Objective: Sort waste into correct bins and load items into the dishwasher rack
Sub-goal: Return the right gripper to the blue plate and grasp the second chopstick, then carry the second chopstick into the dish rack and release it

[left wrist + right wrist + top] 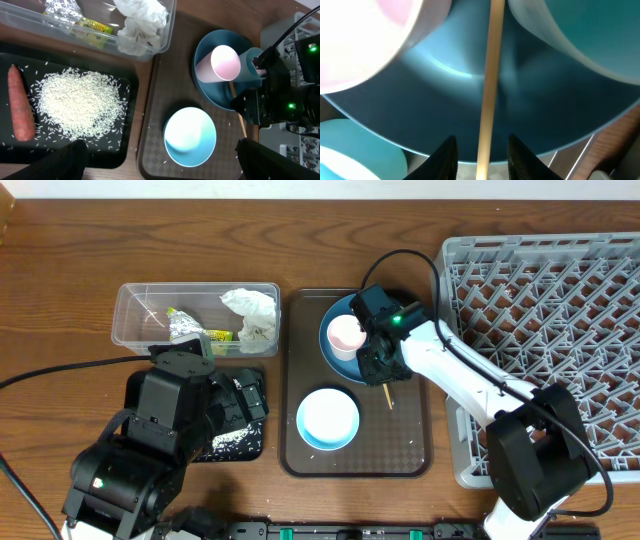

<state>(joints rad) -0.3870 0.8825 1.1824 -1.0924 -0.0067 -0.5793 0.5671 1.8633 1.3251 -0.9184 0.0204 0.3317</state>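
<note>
My right gripper (481, 152) stood part open, one finger on each side of a wooden chopstick (487, 75) with a gap either way, gripping nothing; the chopstick lay across the dark blue plate (445, 95), between the pink cup (360, 35) and the light blue cup (580, 35); my left gripper (160, 162) hung wide open and empty near the black tray (131, 115) holding rice (80, 102) and a carrot (20, 102).

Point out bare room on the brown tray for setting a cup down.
Free: the brown tray right of the bowl and below the plate. Crowded: the plate end, with pink cup, chopsticks and the right gripper over it.
</note>
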